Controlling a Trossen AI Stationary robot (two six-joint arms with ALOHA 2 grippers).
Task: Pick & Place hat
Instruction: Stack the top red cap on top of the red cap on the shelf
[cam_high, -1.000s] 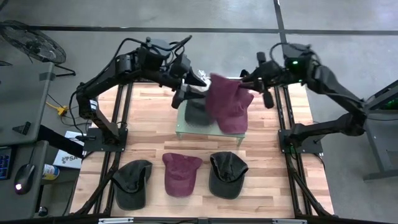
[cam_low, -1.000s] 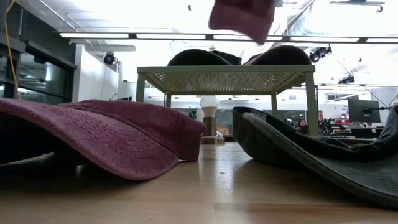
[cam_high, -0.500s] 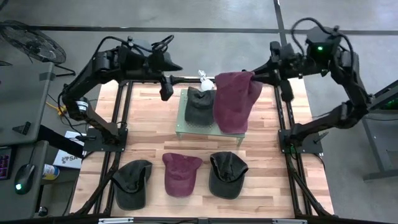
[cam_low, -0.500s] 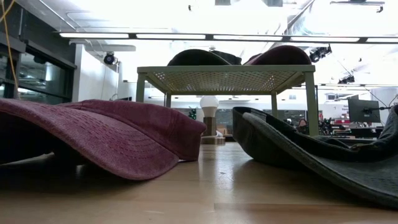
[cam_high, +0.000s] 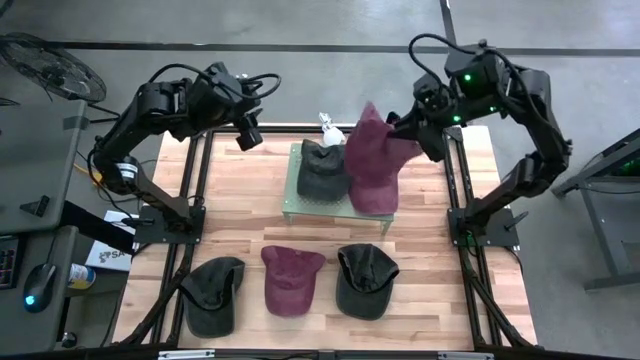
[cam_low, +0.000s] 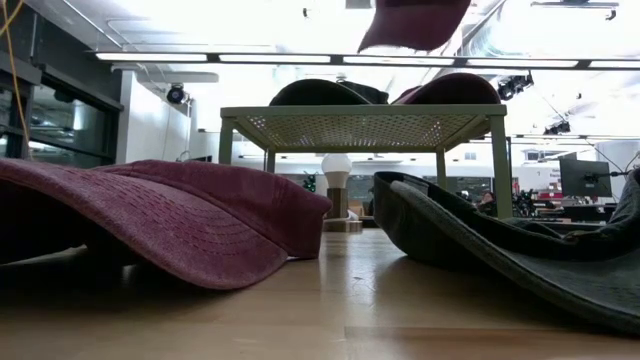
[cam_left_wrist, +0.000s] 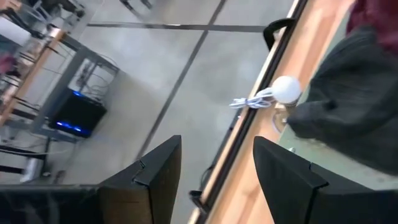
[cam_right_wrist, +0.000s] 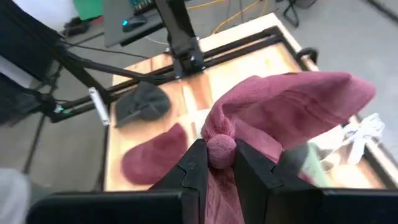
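Observation:
My right gripper (cam_high: 393, 130) is shut on a maroon hat (cam_high: 372, 140), which hangs in the air over a small grey-green stand (cam_high: 318, 207) at the table's far middle. The low view shows that hat (cam_low: 413, 22) above the stand (cam_low: 360, 128). On the stand lie a dark hat (cam_high: 320, 172) and another maroon hat (cam_high: 375, 192). My left gripper (cam_high: 247, 133) is open over the table's far left edge, holding nothing. My right gripper pinches a bunched fold of the maroon hat's cloth (cam_right_wrist: 219, 148) between its two fingers. The fingers come from the table's right, slanting down. The hat hangs past and below them, lifted clear of the stand, its cloth slack and folded.
Three hats lie in a row near the table's front edge: dark (cam_high: 213, 292), maroon (cam_high: 291, 278) and dark (cam_high: 364, 278). A small white bulb-shaped object (cam_high: 325, 125) sits behind the stand. Black frame rails run along both table sides.
My left gripper has drawn back from the stand toward the table's far left edge and turned. My right gripper has turned and risen with the maroon hat in its hold. The hat has swung with it and now hangs bunched above the stand.

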